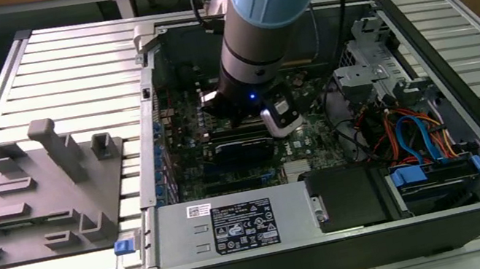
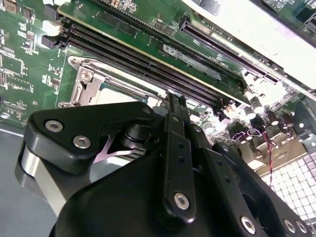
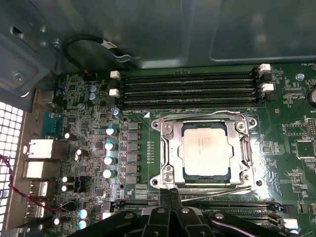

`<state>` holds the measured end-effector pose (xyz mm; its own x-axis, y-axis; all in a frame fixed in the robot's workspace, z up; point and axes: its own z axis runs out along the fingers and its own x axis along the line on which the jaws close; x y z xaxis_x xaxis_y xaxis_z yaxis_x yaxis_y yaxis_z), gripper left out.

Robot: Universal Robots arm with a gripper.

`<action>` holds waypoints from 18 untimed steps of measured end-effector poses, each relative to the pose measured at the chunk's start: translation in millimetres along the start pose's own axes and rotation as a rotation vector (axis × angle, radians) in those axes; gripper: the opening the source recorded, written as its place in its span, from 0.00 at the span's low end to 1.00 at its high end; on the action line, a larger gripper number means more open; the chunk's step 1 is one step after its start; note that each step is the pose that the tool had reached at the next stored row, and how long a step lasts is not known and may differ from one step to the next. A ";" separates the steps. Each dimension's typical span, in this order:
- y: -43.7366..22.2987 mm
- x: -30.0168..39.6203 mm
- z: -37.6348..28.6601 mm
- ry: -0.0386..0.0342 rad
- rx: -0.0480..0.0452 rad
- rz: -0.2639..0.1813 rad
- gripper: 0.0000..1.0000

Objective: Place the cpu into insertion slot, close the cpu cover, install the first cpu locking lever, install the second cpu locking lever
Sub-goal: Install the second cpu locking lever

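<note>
No print on the power supply label (image 1: 244,226) can be read.

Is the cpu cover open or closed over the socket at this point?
Closed. In the first wrist view the cpu cover lies flat around the cpu, whose metal top shows through its window. The end effector sits at the cover's edge.

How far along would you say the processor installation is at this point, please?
The cpu already sits in the insertion slot, and the cpu cover lies flat around it, so both look done. The end effector is low at the socket's edge, beside a thin locking lever. Whether either lever is latched I cannot tell.
</note>
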<state>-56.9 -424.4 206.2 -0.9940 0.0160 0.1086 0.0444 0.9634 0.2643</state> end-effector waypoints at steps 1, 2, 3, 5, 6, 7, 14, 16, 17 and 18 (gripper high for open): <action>-0.4 0.1 -0.1 -0.0001 -0.0041 0.001 0.10; -0.7 0.1 -0.2 -0.0002 -0.0079 0.002 0.10; -1.0 0.2 -0.3 -0.0005 -0.0109 0.002 0.10; -2.4 0.2 -0.6 -0.0011 -0.0126 0.005 0.10; -3.2 0.2 -0.8 -0.0016 -0.0128 0.007 0.10; -4.0 0.3 -1.0 -0.0021 -0.0130 0.008 0.10; -7.4 1.3 -1.8 -0.0029 -0.0191 0.012 0.10; -7.7 2.3 -1.6 -0.0033 -0.0215 0.012 0.10; -7.8 3.2 -1.4 -0.0036 -0.0222 0.012 0.10; -8.0 4.1 -0.9 -0.0042 -0.0232 0.012 0.10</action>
<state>-61.2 -432.3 205.4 -0.9938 0.0285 0.1078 0.0583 0.9567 0.2851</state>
